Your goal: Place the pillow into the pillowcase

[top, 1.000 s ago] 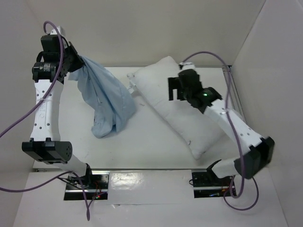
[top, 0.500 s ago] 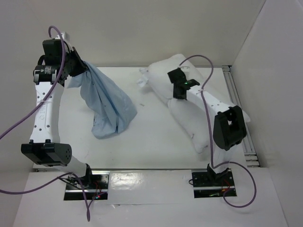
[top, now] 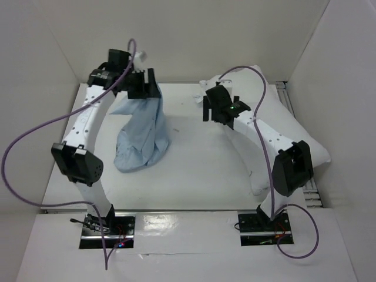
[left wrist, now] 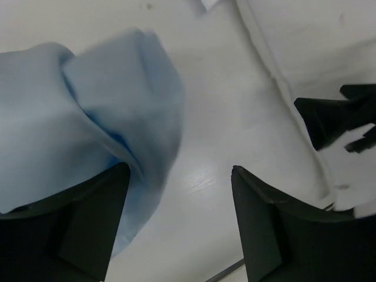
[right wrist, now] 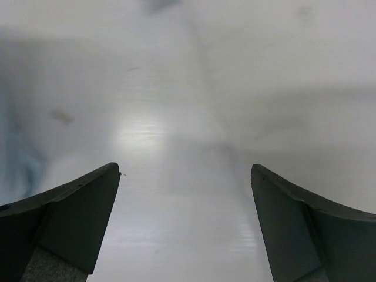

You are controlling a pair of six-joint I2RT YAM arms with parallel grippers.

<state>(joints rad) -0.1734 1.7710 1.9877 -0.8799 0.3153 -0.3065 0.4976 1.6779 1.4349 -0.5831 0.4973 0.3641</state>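
The pillow (top: 308, 138) lies along the right side of the table (top: 194, 170). Its far end is close to the back wall and its near end bulges toward the right wall. The right arm crosses over the pillow, and the right gripper (top: 209, 106) hangs off the pillow's far left edge. In the right wrist view its jaws are spread wide, with only a blurred pale surface between them and nothing in their grasp.

Left of the pillow, well apart from it across bare tabletop, the light blue pillowcase (top: 140, 138) rises in a wrinkled peak. Its lower folds are heaped on the table. At the top of the peak is the left gripper (top: 150, 88). In the left wrist view its jaws stand far apart. The blue cloth bunches against one finger (left wrist: 88, 223) only and is not pinched between the two.
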